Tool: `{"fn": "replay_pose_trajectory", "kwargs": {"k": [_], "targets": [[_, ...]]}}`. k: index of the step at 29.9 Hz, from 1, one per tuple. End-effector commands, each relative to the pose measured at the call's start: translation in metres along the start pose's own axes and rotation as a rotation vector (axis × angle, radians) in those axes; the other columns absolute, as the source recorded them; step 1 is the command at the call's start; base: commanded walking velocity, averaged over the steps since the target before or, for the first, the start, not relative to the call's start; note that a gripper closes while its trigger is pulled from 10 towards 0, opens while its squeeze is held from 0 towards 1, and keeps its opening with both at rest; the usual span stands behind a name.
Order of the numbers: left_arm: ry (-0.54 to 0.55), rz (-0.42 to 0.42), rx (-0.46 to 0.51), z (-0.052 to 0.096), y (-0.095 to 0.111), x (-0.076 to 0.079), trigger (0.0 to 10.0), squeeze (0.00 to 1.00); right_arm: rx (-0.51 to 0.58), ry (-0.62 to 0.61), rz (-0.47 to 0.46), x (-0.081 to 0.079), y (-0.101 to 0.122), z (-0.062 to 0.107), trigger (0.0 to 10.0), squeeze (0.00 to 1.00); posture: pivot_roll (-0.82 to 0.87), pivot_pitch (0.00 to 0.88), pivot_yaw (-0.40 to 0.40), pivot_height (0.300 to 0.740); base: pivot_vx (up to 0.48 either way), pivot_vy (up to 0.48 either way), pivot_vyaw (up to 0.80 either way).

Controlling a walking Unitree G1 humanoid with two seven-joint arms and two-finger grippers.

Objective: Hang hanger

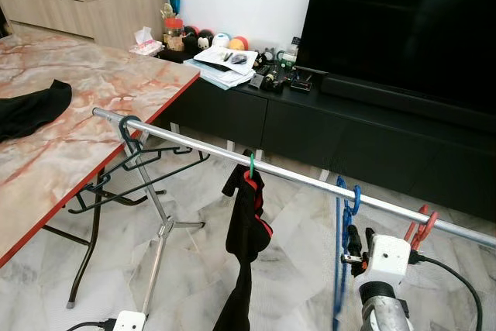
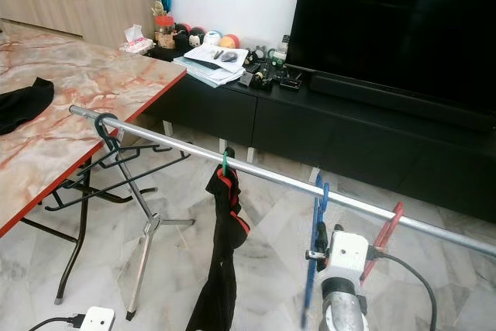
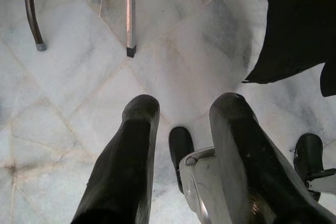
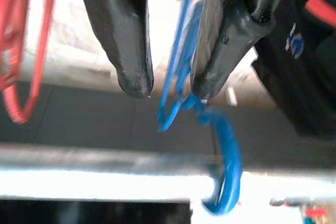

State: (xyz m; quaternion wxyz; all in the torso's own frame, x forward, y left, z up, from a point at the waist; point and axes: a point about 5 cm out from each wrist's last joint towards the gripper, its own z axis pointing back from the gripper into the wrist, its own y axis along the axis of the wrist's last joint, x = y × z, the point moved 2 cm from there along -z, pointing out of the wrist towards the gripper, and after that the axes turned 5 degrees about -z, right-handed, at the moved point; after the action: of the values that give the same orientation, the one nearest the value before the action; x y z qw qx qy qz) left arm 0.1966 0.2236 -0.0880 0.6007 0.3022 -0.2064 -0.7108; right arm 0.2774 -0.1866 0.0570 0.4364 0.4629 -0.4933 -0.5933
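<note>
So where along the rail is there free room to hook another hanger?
The rail is bare between the black hangers and the green hook with the black garment, and between that and the blue hanger. Crowded at the right end effector: blue and red hangers.

bright, even daylight | eye views sharp | right wrist view blurred

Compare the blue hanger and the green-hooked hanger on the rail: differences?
The blue hanger hangs bare; the green-hooked hanger carries a black garment with red trim. The blue hanger sits right by the right gripper, whose jaws are open; the green-hooked hanger hangs apart, further left. Both are hooked over the metal rail.
</note>
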Motion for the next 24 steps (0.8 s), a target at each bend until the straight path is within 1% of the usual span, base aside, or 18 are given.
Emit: {"fn": "replay_pose_trajectory", "kwargs": {"k": [1, 4, 8, 10, 11, 13, 17, 24], "targets": [[-0.011, -0.019, -0.031, 0.001, -0.007, 0.002, 10.0, 0.00, 0.045, -0.040, -0.009, 0.007, 0.009, 0.001, 10.0, 0.00, 0.11, 0.000, -0.073, 0.740, 0.000, 0.000, 0.00], [-0.011, -0.022, -0.035, 0.002, -0.008, 0.002, 10.0, 0.00, 0.070, -0.056, -0.017, 0.009, 0.015, 0.002, 10.0, 0.00, 0.11, 0.000, -0.075, 0.740, 0.000, 0.000, 0.00], [-0.011, -0.025, -0.045, 0.002, -0.010, 0.004, 10.0, 0.00, 0.059, -0.073, -0.024, 0.012, 0.015, 0.001, 10.0, 0.00, 0.11, 0.000, -0.072, 0.740, 0.000, 0.000, 0.00], [-0.012, -0.027, -0.050, 0.002, -0.011, 0.004, 10.0, 0.00, 0.021, -0.091, -0.055, 0.016, 0.010, -0.004, 10.0, 0.00, 0.11, 0.000, -0.074, 0.740, 0.000, 0.000, 0.00], [-0.012, -0.027, -0.050, 0.002, -0.011, 0.004, 10.0, 0.00, 0.021, -0.091, -0.055, 0.016, 0.010, -0.004, 10.0, 0.00, 0.11, 0.000, -0.074, 0.740, 0.000, 0.000, 0.00], [-0.010, -0.028, -0.052, 0.002, -0.011, 0.004, 10.0, 0.00, -0.001, -0.096, -0.028, 0.018, 0.008, -0.011, 10.0, 0.00, 0.11, 0.000, -0.074, 0.740, 0.000, 0.000, 0.00], [-0.009, -0.028, -0.053, 0.002, -0.012, 0.004, 10.0, 0.00, 0.001, -0.094, -0.028, 0.019, 0.009, -0.015, 10.0, 0.00, 0.11, 0.000, -0.074, 0.740, 0.000, 0.000, 0.00], [-0.010, -0.029, -0.059, 0.003, -0.014, 0.004, 10.0, 0.00, -0.009, -0.099, -0.030, 0.023, 0.010, -0.029, 10.0, 0.00, 0.12, 0.000, -0.071, 0.740, 0.000, 0.000, 0.00]]}}
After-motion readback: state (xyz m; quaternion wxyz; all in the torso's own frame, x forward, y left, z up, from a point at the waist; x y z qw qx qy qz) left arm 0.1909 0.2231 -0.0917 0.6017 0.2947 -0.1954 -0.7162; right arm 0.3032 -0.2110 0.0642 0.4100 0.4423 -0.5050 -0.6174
